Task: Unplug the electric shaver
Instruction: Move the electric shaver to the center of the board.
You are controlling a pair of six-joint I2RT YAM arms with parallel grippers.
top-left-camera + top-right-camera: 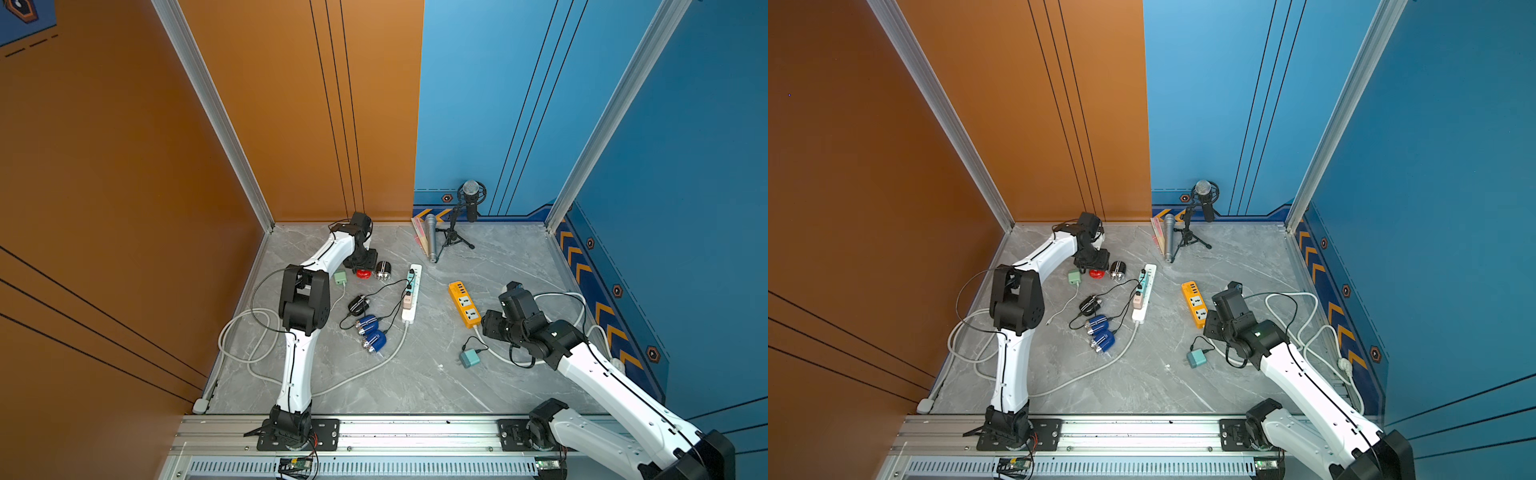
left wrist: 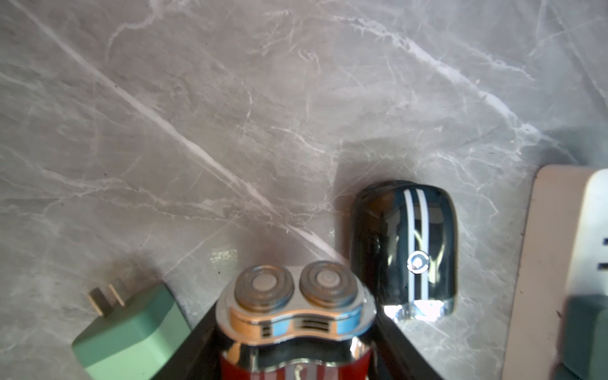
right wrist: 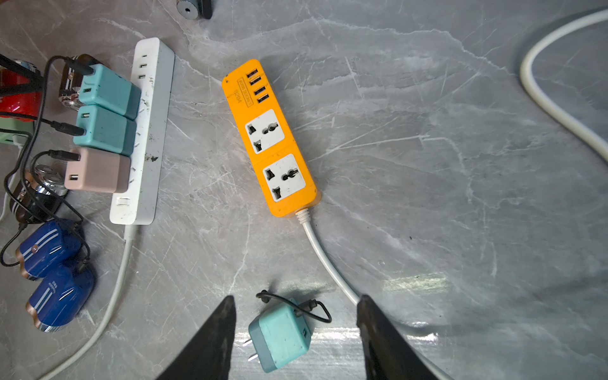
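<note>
- Left of centre in both top views, red shaver is held in the left gripper, unplugged green charger just beside.
- Left fingers flank it closely, grasping it.
- Right fingers released, teal charger between them, untouched.

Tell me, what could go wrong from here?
The left jaws clamp the red electric shaver close beside a black striped shaver and a green plug adapter; moving it could knock them. The right jaws stand open by a loose teal plug adapter; its thin black cable might snag.
</note>
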